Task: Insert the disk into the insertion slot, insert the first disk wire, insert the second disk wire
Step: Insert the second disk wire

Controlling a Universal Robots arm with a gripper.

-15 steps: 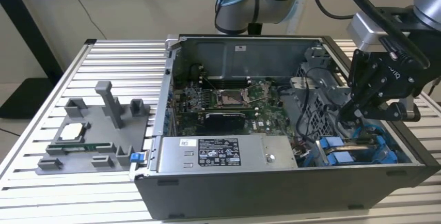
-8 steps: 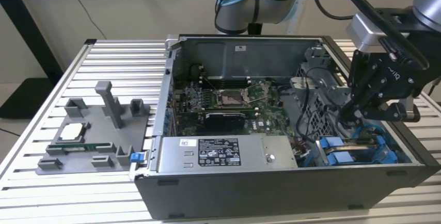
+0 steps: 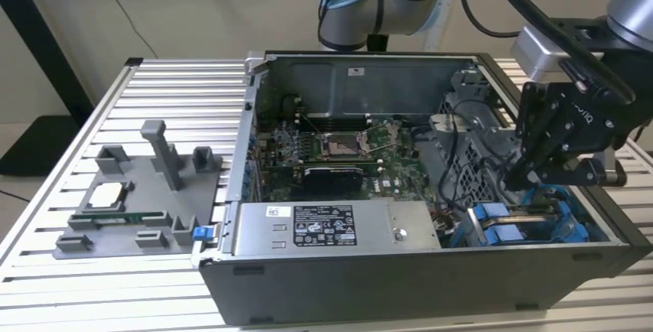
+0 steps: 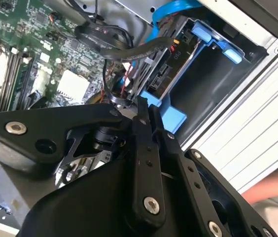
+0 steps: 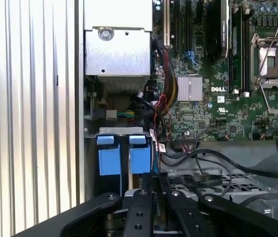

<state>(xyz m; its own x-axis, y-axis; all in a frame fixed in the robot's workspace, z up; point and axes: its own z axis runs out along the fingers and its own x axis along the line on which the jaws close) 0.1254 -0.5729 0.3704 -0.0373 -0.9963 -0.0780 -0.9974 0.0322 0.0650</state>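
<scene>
One computer case (image 3: 408, 286); two blue tabs (image 5: 109, 159) (side by side)

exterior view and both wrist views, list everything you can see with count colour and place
computer case: one, grey, open on the slatted table
slatted table: one, silver, under everything
motherboard: one, green, on the case floor
power-supply box: one, grey with a label, at the case's front edge
insertion slot: one, blue rails, case corner on the exterior view's right
disk: one, in a blue carrier, sitting in the slot
fixture tray: one, grey, exterior view's left
person's hand: one, beside the case
gripper: one, black, jaws shut, above the slot
</scene>
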